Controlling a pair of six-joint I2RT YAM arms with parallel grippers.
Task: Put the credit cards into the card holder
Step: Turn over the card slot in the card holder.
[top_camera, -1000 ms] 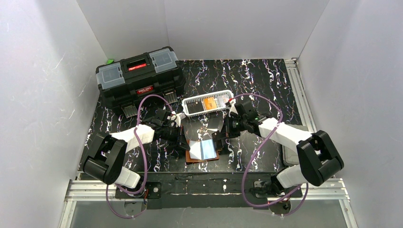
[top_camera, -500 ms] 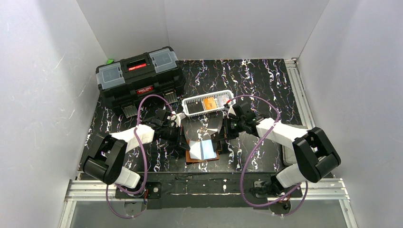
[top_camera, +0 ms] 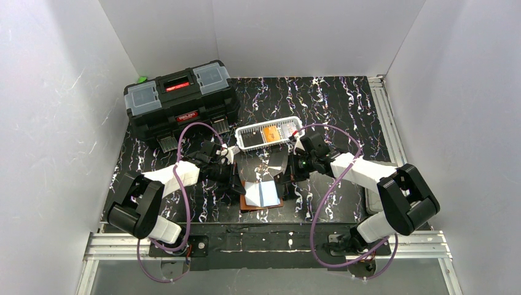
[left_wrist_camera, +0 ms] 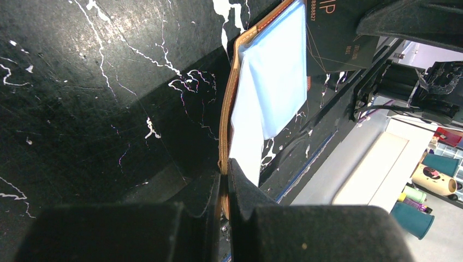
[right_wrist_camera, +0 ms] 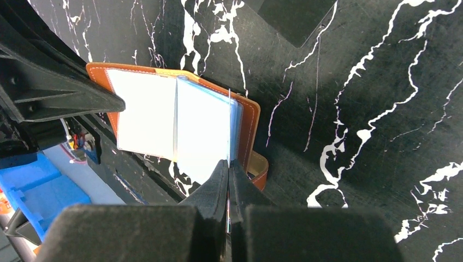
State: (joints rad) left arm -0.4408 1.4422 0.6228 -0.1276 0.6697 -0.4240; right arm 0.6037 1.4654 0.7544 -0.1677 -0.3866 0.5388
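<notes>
The brown card holder (top_camera: 261, 195) lies open on the black table between my two grippers, its clear sleeves facing up. My left gripper (top_camera: 238, 184) (left_wrist_camera: 225, 166) is shut on the leather left edge of the card holder (left_wrist_camera: 226, 109). At the right side of the card holder (right_wrist_camera: 249, 117), my right gripper (top_camera: 284, 182) (right_wrist_camera: 229, 162) is shut on a dark credit card (right_wrist_camera: 229, 125) seen edge-on. A dark credit card (top_camera: 274, 163) (left_wrist_camera: 338, 38) (right_wrist_camera: 295, 16) lies just behind the holder. An orange credit card (top_camera: 270, 134) rests in the white basket.
The white slotted basket (top_camera: 248, 142) stands right behind the two grippers. A big black toolbox (top_camera: 181, 98) fills the back left of the table. White walls close in on the left, the back and the right. A metal rail (top_camera: 264, 243) runs along the near edge.
My right arm has shifted slightly left toward the holder, and the sleeve pages show more white. The left arm has not moved.
</notes>
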